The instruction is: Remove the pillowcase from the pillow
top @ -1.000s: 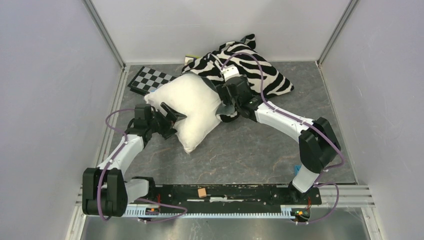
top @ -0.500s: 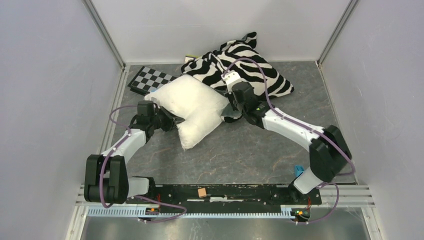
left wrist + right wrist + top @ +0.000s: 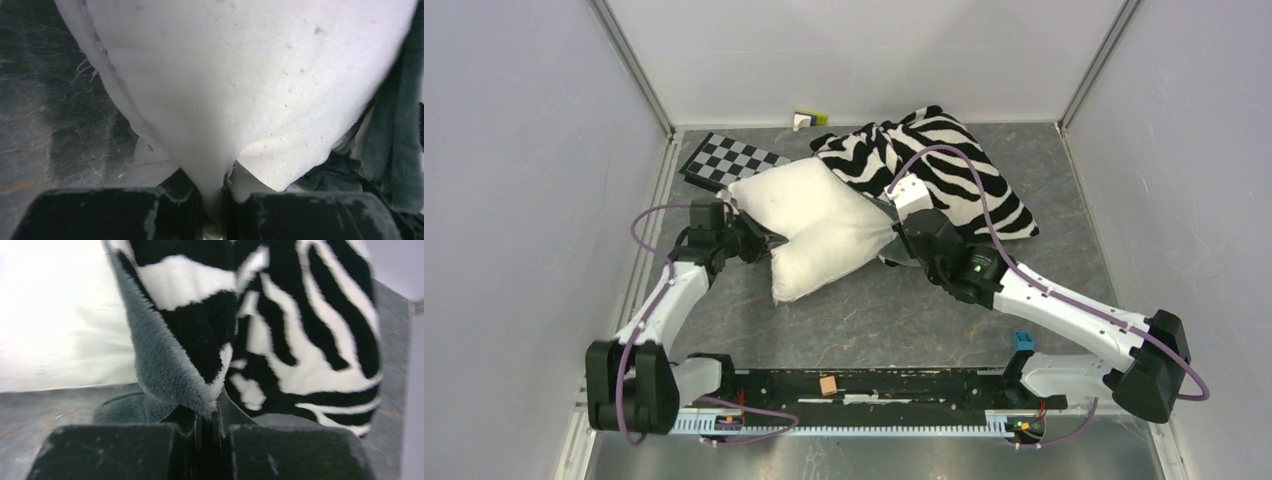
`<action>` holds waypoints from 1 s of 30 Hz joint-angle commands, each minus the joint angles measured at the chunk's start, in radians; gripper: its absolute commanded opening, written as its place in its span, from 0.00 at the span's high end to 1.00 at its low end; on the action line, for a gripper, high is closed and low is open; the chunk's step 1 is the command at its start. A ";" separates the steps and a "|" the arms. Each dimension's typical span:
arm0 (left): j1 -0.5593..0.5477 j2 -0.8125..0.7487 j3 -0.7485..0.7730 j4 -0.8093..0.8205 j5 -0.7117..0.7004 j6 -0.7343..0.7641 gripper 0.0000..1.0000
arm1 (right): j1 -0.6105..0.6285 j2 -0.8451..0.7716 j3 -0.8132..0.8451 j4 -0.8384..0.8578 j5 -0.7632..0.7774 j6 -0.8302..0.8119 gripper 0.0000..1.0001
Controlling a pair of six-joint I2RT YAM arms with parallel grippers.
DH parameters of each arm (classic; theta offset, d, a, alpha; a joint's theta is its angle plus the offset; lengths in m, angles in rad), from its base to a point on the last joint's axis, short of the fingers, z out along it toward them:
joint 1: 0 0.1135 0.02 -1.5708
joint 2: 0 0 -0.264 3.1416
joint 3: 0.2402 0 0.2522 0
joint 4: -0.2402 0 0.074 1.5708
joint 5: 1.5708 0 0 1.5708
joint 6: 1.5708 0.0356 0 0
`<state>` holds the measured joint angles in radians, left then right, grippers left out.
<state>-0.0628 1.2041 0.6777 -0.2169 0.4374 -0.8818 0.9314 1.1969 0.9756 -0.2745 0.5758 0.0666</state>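
The plump white pillow [image 3: 809, 222] lies mid-table, most of it bare, its right end still inside the zebra-striped pillowcase [image 3: 944, 165]. My left gripper [image 3: 769, 245] is shut on a pinch of the pillow's near-left edge; the left wrist view shows white pillow fabric [image 3: 240, 85] squeezed between the jaws of the left gripper [image 3: 214, 200]. My right gripper [image 3: 894, 245] is shut on the pillowcase's open edge. In the right wrist view the pillowcase [image 3: 300, 340] with its grey inside runs into the right gripper [image 3: 208, 427].
A flat black-and-white checkerboard [image 3: 729, 160] lies at the back left, partly under the pillow. A small yellow-green and white object [image 3: 807, 119] sits by the back wall. A small blue block [image 3: 1022, 341] lies near the right arm's base. Walls enclose the table.
Both grippers closed, left on the pillow, right on the pillowcase. The right arm pulled the cover rightward, baring more pillow and uncovering the small object at the back wall.
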 commanded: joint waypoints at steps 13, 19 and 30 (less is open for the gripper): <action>0.518 -0.153 0.056 -0.238 0.162 0.219 0.98 | -0.475 -0.169 -0.151 0.018 -0.047 0.050 0.85; 0.517 -0.194 0.077 -0.270 0.107 0.244 0.98 | -0.474 -0.272 -0.202 0.116 -0.536 0.074 0.02; 0.517 -0.206 0.074 -0.301 0.078 0.258 0.98 | -0.766 -0.304 -0.215 0.056 -0.458 0.201 0.02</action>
<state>0.4320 1.0222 0.7048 -0.5510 0.5961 -0.6701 0.2794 0.9409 0.7700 -0.2630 0.0811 0.2237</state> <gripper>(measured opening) 0.171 0.980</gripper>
